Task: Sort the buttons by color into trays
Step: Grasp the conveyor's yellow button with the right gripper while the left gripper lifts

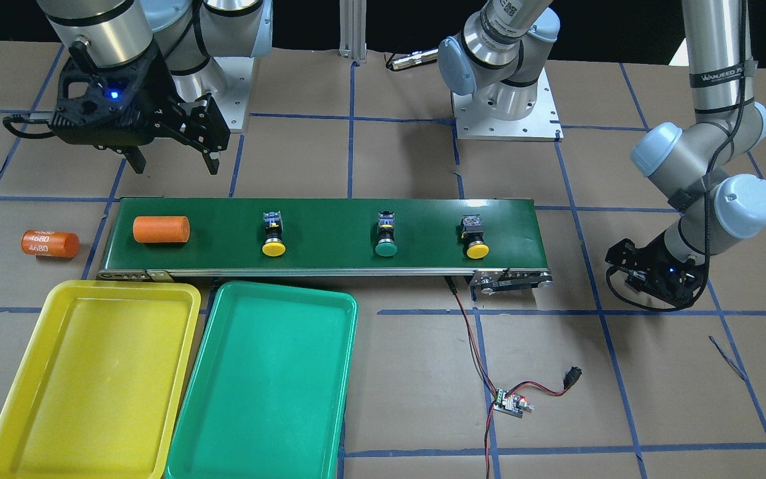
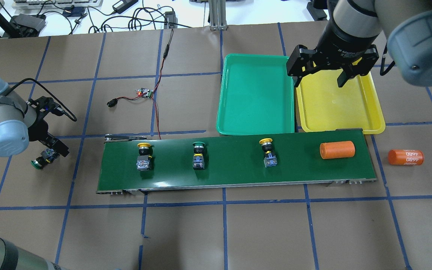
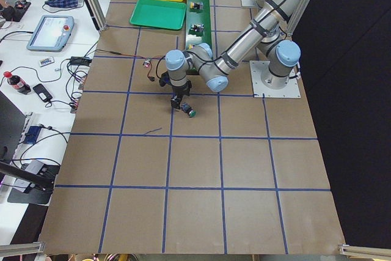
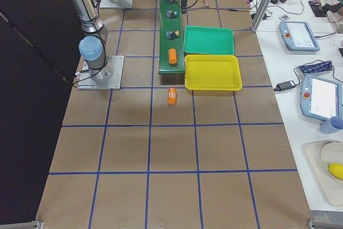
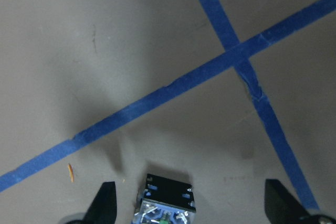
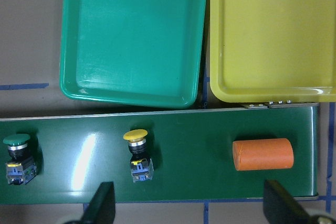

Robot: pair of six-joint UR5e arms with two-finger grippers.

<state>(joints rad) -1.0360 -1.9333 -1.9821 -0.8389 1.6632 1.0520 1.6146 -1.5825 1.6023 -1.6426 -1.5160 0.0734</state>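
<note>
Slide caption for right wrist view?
Green tray and yellow tray beside conveyor carrying green button, yellow button, orange cylinder.

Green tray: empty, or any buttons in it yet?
Empty. The green tray shows only bare floor in the front-facing, overhead and right wrist views; nothing inside.

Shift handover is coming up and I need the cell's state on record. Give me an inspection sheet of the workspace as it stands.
Surface: brown table with a blue tape grid; dark green conveyor belt across it.
Job's things: yellow button, green button and another yellow button on the belt; second green button off the belt. Yellow tray and green tray both empty.
Clutter: plain orange cylinder on the belt; orange cylinder marked 4680 on the table.
Tools: left tool open, its fingers on either side of the second green button, not touching it; right tool open, empty.
Cables: red and black wires run from the belt's end to a small circuit board.
Surroundings: side benches with a teach pendant and a bottle.
</note>
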